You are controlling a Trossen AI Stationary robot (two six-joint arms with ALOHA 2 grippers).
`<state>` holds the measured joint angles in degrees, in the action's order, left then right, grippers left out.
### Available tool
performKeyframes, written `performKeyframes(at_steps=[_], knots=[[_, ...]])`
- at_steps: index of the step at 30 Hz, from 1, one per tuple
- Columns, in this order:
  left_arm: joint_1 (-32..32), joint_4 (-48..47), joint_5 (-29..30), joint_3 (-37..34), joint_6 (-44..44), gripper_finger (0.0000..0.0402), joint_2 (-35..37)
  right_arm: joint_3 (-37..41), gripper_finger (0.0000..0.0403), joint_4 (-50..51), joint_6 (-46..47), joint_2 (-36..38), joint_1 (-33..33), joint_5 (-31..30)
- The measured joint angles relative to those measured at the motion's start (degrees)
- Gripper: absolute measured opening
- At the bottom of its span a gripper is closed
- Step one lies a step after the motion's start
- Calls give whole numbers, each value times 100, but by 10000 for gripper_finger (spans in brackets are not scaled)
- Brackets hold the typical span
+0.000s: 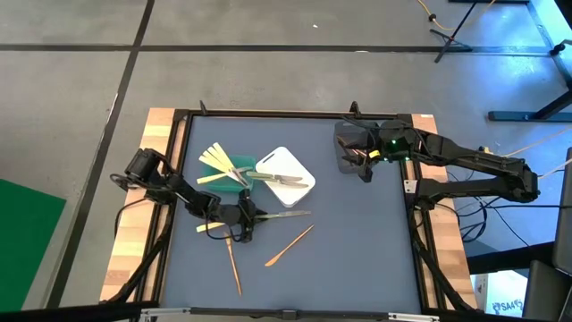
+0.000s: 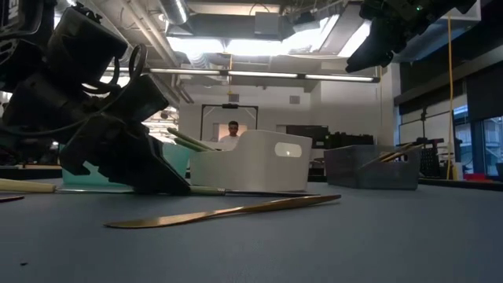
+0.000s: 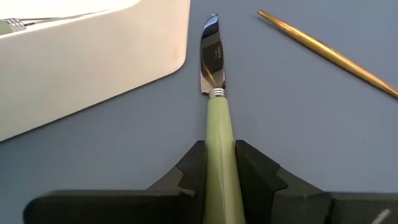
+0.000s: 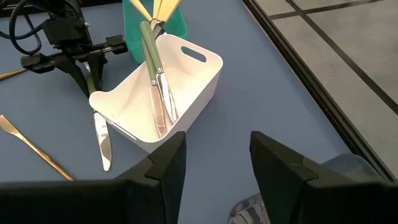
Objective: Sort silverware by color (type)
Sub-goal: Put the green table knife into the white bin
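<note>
White bin: two green-handled knives inside.
Green bin: pale yellow utensils.
Grey bin: orange-brown pieces, seen in low view.
Left gripper: clamped on green-handled knife, silver blade, flat on the table beside white bin.
Right gripper: fingers apart, above grey bin.
Loose: orange-brown utensil.

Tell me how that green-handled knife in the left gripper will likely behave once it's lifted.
Probably stiff: the green-handled knife lies straight, with a metal blade. It may pivot or slip, since the left gripper pinches the smooth, rounded handle well back from the blade, so the blade end could droop. It looks slim and likely light, so the lift itself should be easy.
</note>
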<state>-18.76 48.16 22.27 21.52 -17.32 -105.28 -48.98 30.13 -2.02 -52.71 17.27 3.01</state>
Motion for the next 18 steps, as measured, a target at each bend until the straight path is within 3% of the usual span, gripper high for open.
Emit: performKeyframes(at_steps=[18], knots=[[-9,268,-587,-7,105,63,1000,0,167,0,0,0,-1,2]])
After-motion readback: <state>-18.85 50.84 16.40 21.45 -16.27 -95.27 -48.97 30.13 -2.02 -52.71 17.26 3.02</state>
